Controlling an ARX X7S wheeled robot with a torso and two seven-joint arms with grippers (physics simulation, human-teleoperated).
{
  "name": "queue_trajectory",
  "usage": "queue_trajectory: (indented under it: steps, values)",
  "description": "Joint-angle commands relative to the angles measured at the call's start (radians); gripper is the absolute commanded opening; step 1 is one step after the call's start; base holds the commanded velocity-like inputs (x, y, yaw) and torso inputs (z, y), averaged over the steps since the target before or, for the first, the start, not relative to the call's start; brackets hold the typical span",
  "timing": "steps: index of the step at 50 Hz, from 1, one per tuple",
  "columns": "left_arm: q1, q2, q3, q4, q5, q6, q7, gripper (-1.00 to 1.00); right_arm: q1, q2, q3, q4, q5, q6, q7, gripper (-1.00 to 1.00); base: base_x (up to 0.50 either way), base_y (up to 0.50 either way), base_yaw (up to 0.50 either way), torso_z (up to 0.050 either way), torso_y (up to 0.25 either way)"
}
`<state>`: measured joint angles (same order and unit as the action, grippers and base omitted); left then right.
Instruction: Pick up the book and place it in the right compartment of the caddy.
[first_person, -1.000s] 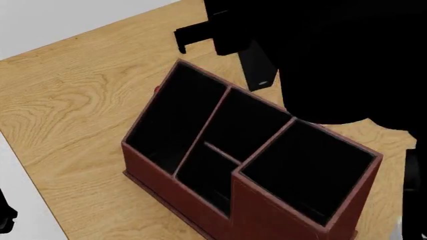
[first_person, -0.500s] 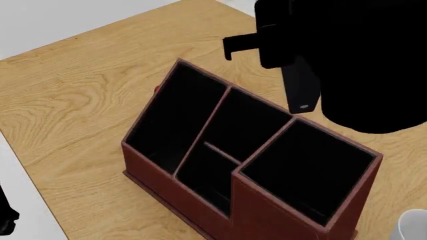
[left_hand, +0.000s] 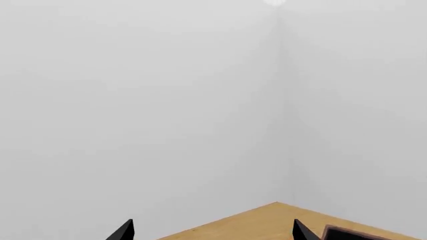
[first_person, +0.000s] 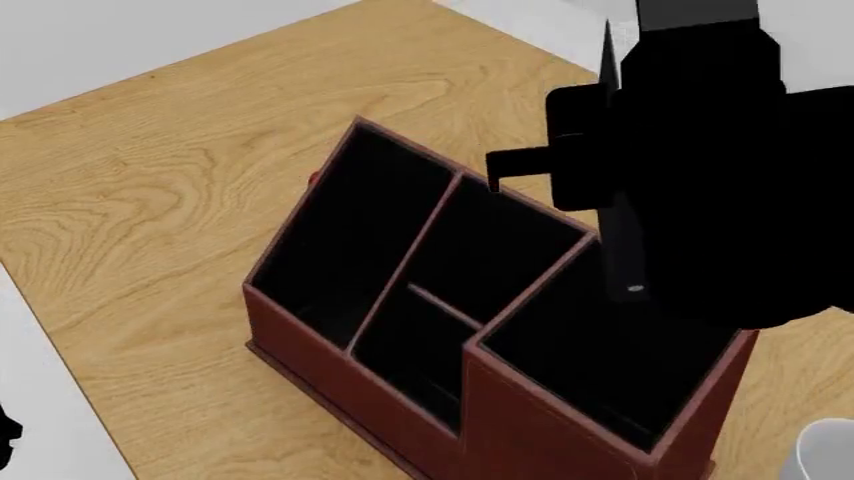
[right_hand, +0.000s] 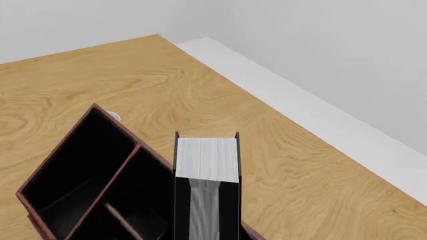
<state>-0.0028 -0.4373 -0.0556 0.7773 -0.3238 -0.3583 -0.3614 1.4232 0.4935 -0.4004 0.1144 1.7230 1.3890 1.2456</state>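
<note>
in the right wrist view we see the book clamped in our right gripper, white pages showing; the head view shows only its dark edge above the caddy at right. left gripper gapes.

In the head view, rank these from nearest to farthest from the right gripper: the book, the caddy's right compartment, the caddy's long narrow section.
1. The book, hanging upright at the right gripper itself.
2. The right compartment, the tall section directly under the book.
3. The long narrow section, at the caddy's opposite, left end.
</note>
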Motion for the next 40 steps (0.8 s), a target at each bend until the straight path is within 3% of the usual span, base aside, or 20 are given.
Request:
queue_trajectory:
  steps: [1, 40]
  values:
    - [0.000, -0.002, 0.002, -0.008, -0.002, 0.008, 0.001, 1.00, -0.044, 0.009, -0.006, -0.016, -0.067, -0.020, -0.043, -1.00, 0.00, 0.00, 0.00, 0.000, 0.000]
    - [0.011, -0.015, -0.016, 0.013, -0.022, 0.005, -0.013, 1.00, -0.108, 0.016, -0.056, 0.006, -0.013, -0.038, -0.037, -1.00, 0.00, 0.00, 0.00, 0.000, 0.002]
